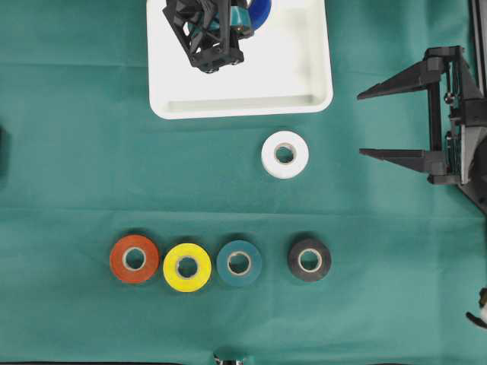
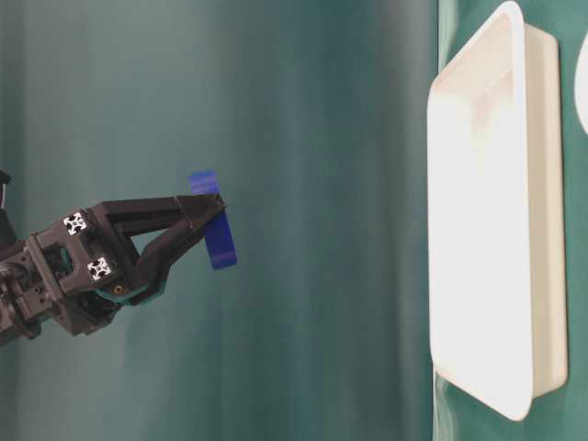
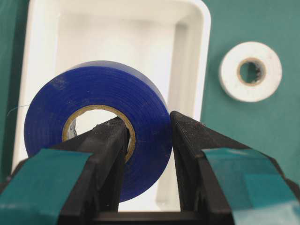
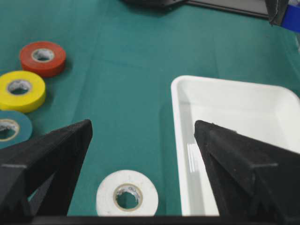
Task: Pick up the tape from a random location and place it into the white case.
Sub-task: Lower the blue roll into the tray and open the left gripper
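Blue tape (image 3: pixel 98 122) sits pinched in the left gripper (image 3: pixel 149 136) above the white case (image 3: pixel 187 56).

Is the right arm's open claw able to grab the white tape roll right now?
Not yet, it first has to move down and over to the roll. The right gripper is open and empty, and the white tape roll lies alone on the green cloth with nothing between them.

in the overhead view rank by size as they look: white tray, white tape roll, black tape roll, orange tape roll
1. Shallow white rectangular plastic tray, by far largest
2. White tape roll and orange tape roll, too alike to rank
3. Black tape roll, slightly smaller
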You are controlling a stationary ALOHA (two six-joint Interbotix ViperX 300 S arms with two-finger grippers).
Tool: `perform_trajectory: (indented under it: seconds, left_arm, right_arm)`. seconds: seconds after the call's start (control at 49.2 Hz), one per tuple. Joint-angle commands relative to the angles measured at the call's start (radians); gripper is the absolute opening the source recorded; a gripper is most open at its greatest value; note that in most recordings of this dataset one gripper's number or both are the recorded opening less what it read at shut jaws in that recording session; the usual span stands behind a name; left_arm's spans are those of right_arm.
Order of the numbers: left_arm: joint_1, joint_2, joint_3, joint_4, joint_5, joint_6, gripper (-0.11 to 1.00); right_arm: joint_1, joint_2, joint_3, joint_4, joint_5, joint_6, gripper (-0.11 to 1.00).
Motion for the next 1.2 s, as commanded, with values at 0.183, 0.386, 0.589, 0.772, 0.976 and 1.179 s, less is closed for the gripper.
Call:
perform_trajectory:
  seconds: [0.183, 0.386, 0.589, 0.772, 0.976, 1.179]
  left_arm:
    - [0.002, -0.020, -0.005, 0.002, -0.008, 0.002, 0.24]
    - [0.002, -0.014, 0.002, 0.002, -0.009, 0.002, 0.24]
    - [0.006, -0.006, 0.035, 0.003, -0.038, 0.002, 0.24]
    - [0.020, -0.002, 0.107, -0.002, -0.104, 0.002, 0.24]
    - [0.049, 0.026, 0.242, -0.003, -0.270, 0.002, 0.24]
    - [0.077, 0.075, 0.324, -0.005, -0.376, 0.002, 0.24]
  right_arm:
    - [-0.002, 0.005, -0.028, 0.000, -0.003, 0.002, 0.90]
    - [0.000, 0.005, -0.028, 0.000, -0.003, 0.002, 0.90]
    - [0.000, 0.005, -0.026, 0.000, -0.003, 0.003, 0.90]
    - [-0.002, 0.015, -0.026, 0.000, -0.003, 0.003, 0.90]
    - [0.000, 0.023, -0.026, 0.000, -0.003, 0.003, 0.90]
    - [-0.002, 0.025, -0.025, 0.000, -0.003, 0.003, 0.90]
